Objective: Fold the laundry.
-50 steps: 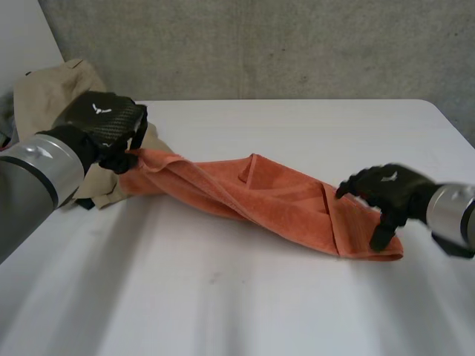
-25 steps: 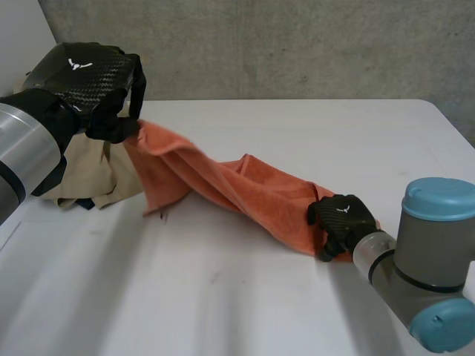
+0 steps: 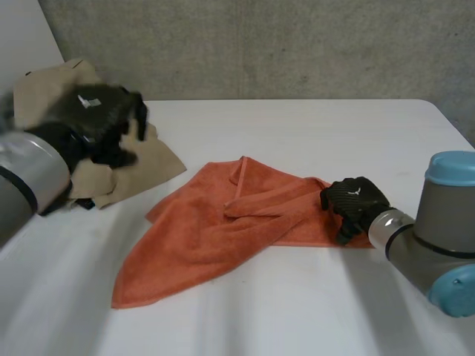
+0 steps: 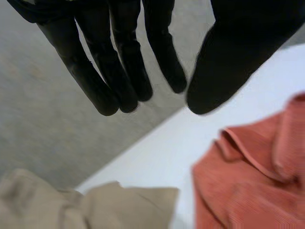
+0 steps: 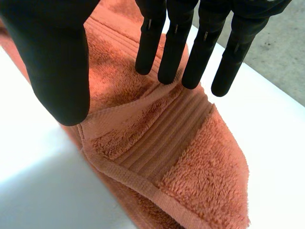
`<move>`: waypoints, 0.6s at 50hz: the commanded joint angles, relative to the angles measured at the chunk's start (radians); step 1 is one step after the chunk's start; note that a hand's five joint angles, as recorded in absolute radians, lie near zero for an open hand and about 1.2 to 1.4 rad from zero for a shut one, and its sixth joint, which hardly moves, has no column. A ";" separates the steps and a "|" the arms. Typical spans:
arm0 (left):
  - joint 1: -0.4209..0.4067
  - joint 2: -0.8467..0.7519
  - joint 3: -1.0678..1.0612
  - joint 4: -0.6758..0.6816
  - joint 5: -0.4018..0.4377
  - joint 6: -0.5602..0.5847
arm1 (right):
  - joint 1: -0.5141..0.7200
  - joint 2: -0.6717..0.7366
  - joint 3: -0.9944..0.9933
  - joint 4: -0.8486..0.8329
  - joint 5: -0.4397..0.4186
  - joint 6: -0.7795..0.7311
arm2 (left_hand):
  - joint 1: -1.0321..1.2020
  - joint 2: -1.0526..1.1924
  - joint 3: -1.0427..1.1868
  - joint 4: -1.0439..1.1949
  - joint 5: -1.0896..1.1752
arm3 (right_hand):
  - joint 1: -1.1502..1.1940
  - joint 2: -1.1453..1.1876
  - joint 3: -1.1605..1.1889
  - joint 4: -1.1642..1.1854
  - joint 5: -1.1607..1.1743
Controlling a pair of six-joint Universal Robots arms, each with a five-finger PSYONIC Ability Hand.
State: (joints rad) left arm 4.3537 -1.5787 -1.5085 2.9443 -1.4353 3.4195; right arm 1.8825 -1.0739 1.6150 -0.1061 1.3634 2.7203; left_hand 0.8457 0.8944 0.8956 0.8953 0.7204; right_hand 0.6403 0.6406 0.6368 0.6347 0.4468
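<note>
Orange towel (image 3: 200,230): end under R hand (image 3: 353,203); L hand (image 3: 100,122) well apart.

An orange terry towel (image 3: 194,231) lies loosely spread and rumpled at the middle of the white table (image 3: 297,133). A folded ridge runs across its middle, one corner points toward the table's near edge, and a ribbed band borders one end. A crumpled beige garment (image 3: 137,159) lies heaped at the table's far left corner.
</note>
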 commanded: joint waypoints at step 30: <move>-0.123 -0.579 -0.078 0.291 -0.145 0.310 | -0.037 -0.028 0.011 0.055 -0.130 -0.070 | -0.392 -0.440 -0.441 -0.441 -0.441 | 0.060 0.059 0.063 0.065 0.079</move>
State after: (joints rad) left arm 4.2460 -2.1106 -1.6164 3.2220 -1.5843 3.7072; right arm 1.8517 -1.1252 1.6423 -0.0474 1.2521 2.6554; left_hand 0.4361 0.4342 0.4364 0.4250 0.2467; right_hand 0.6403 0.6407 0.6345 0.6347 0.4430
